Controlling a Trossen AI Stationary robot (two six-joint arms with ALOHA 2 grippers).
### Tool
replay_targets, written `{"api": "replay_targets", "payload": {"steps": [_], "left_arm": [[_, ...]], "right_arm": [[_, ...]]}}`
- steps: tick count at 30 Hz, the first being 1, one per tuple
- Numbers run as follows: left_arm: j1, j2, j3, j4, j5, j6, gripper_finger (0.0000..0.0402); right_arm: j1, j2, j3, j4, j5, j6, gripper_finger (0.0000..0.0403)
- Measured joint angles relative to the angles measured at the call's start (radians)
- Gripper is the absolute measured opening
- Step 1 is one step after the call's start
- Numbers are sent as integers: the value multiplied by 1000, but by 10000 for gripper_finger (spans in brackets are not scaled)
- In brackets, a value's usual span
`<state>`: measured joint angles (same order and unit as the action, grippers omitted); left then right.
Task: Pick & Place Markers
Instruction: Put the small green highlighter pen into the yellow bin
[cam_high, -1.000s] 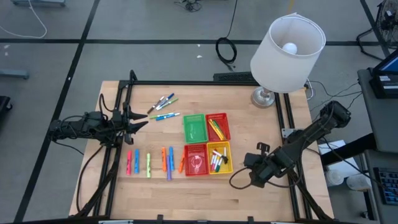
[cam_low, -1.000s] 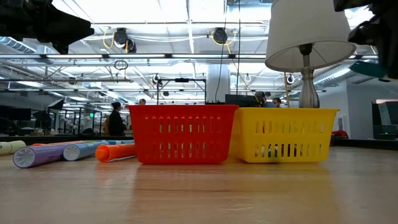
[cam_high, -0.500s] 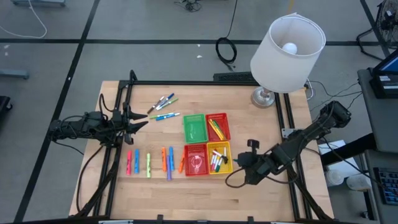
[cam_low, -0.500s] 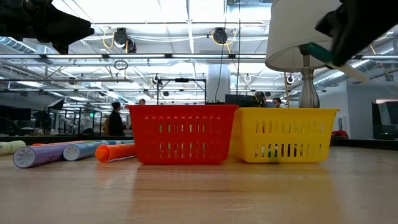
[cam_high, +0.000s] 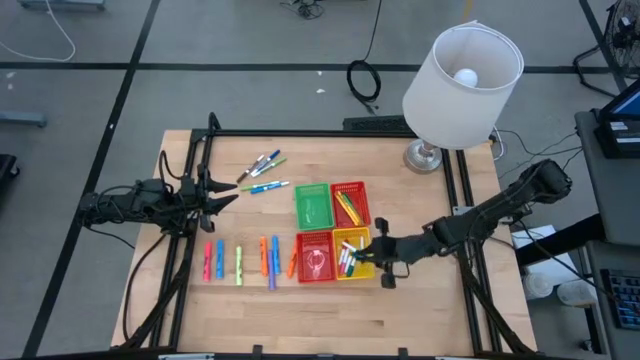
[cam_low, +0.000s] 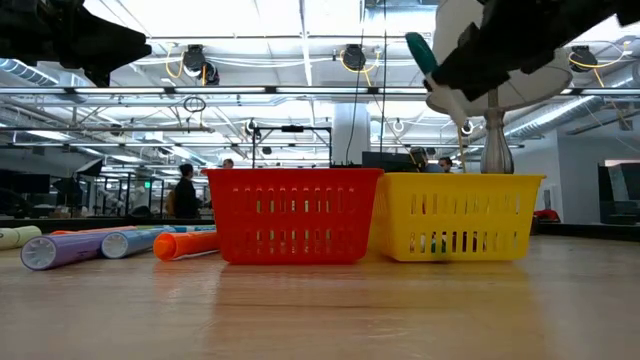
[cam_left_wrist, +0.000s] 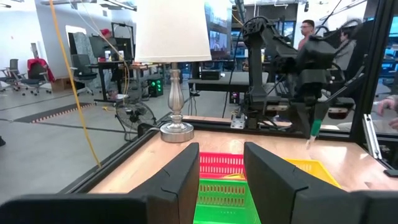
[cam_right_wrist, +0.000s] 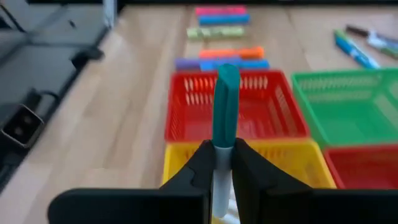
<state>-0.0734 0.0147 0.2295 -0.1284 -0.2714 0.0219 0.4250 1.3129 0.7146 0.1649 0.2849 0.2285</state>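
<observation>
- You will find no brand, label or writing that can be read on anything here.
- On your left, the left gripper (cam_high: 228, 192) waits over the table's left side, its dark, smooth fingers (cam_left_wrist: 180, 180) standing partly apart with nothing between them; it sits where it sat a second ago.
- Just right of it, thin capped markers (cam_high: 262, 165) lie loose on the pale wood-grain table (cam_high: 440, 310) at the far side, and a row of markers (cam_high: 240, 262) in pink, blue, green, orange and purple lies on the near side.
- In the middle you have four square plastic baskets with slotted walls, set touching in a block: a green basket (cam_high: 312, 205) and a red basket (cam_high: 351, 203) at the far side, a second red basket (cam_high: 315, 256) and a yellow basket (cam_high: 362, 270) at the near side.
- The yellow basket already has several white markers in it.
- The right gripper (cam_high: 376, 252) is clamped on a teal-capped marker (cam_right_wrist: 224, 124) with a white barrel, cap end sticking out past the fingertips.
- A second ago this gripper hung right of the baskets; now it has reached left and is over the yellow basket.
- At the far right stands a lamp (cam_high: 462, 70) with a smooth white shade and a silvery metal base.
</observation>
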Motion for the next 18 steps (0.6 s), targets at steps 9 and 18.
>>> {"api": "replay_targets", "payload": {"steps": [9, 18], "left_arm": [[0, 0, 0, -1, 0, 0, 134], [0, 0, 0, -1, 1, 0, 134]], "right_arm": [[-57, 0, -41, 95, -29, -16, 22], [-57, 129, 103, 2, -24, -39, 22]]}}
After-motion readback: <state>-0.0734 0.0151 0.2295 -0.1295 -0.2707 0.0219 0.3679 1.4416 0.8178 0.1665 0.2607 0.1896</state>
